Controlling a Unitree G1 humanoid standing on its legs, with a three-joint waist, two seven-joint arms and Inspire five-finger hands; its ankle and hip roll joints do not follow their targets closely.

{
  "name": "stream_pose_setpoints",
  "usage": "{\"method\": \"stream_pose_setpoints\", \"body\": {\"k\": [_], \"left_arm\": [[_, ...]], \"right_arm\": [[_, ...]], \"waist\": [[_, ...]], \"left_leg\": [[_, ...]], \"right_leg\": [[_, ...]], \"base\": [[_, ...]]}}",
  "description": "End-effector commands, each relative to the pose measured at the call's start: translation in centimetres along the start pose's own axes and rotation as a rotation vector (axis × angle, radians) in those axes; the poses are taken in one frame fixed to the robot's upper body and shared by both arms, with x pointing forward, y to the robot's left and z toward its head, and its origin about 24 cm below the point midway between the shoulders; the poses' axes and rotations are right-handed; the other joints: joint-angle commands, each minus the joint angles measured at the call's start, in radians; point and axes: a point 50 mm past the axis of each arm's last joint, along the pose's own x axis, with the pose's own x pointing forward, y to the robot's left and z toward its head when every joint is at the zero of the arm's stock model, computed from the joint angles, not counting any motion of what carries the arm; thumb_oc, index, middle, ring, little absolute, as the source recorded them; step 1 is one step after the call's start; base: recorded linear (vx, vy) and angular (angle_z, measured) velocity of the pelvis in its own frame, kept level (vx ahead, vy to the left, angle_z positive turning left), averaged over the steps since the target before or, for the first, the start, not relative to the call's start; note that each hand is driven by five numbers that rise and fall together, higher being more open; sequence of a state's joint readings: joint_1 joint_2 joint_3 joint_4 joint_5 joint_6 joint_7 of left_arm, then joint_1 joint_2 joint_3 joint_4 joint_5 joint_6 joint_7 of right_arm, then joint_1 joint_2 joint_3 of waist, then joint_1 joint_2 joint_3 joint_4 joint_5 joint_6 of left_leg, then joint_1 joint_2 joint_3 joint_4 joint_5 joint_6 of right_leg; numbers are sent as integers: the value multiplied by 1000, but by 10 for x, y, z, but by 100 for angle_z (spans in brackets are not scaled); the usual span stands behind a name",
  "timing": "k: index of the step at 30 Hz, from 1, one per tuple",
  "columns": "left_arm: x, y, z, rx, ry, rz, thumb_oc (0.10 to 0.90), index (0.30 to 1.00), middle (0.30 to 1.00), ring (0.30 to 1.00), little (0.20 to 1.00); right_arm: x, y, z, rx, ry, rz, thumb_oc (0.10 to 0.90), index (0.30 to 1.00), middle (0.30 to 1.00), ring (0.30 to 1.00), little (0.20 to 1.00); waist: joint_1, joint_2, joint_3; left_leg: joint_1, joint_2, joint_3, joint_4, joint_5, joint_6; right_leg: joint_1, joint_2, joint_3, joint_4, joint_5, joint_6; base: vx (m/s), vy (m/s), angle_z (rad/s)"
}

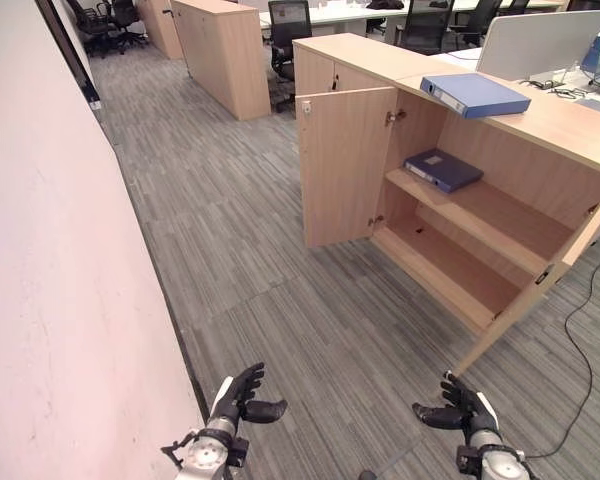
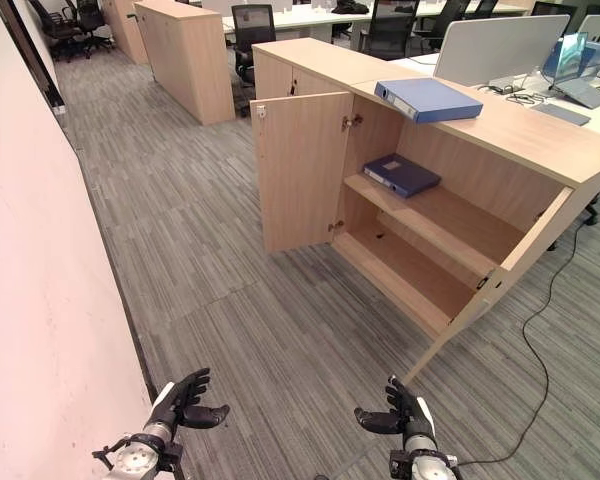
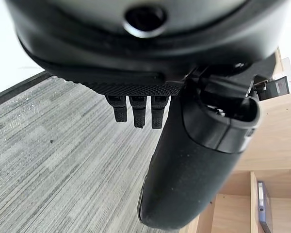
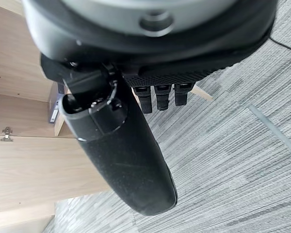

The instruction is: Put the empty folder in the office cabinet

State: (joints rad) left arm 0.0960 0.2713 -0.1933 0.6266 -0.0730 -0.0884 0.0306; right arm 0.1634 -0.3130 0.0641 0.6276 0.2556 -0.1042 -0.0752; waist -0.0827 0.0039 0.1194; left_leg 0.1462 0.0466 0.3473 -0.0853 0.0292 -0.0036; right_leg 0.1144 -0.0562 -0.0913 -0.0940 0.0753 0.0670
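I stand well back from the office cabinet (image 1: pixel 460 215), whose two doors hang wide so both shelves face me. My left hand (image 1: pixel 238 396) and right hand (image 1: pixel 458 408) float low over the grey carpet (image 1: pixel 250 250), fingers loosely spread with thumbs turned inward, holding nothing; I judge they are kept level and apart, ready to take a wide, flat object from both sides. The light blue folder (image 1: pixel 477 95) lies flat on the cabinet top (image 1: pixel 560 125), near the front edge above the opening, which I judge leaves only a short drop to a shelf. A darker blue folder (image 1: pixel 443 169) already rests on the upper shelf (image 1: pixel 500 215) toward its left end; I cannot tell which one is empty. The lower shelf (image 1: pixel 450 265) is bare. A white wall (image 1: pixel 60 300) closes my left side, so my approach has to angle right.
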Motion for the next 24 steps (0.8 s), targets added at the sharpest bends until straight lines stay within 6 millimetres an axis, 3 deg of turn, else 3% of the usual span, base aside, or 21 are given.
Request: {"method": "stream_pose_setpoints", "body": {"k": [1, 13, 24], "left_arm": [[11, 13, 46, 14, -201, 14, 800, 900, 900, 900, 900], [9, 12, 39, 34, -176, 0, 800, 900, 900, 900, 900], [9, 13, 38, 45, -171, 8, 800, 900, 900, 900, 900]], "right_arm": [[10, -6, 42, 8, -186, -29, 800, 900, 900, 900, 900], [9, -5, 22, -5, -99, -21, 800, 900, 900, 900, 900], [9, -4, 19, -9, -85, -18, 800, 900, 900, 900, 900]], "waist": [[-7, -24, -6], [-8, -24, -5], [-10, -25, -1]], "left_leg": [[69, 55, -25, -2, -71, -70], [67, 53, -27, -2, -71, -69], [63, 55, -31, -2, -65, -71]], "right_leg": [[20, -75, 23, 21, -80, 97], [14, -75, 24, 20, -76, 98], [9, -73, 26, 21, -72, 97]], "base": [[0, 0, 0], [0, 0, 0], [0, 0, 0]]}}
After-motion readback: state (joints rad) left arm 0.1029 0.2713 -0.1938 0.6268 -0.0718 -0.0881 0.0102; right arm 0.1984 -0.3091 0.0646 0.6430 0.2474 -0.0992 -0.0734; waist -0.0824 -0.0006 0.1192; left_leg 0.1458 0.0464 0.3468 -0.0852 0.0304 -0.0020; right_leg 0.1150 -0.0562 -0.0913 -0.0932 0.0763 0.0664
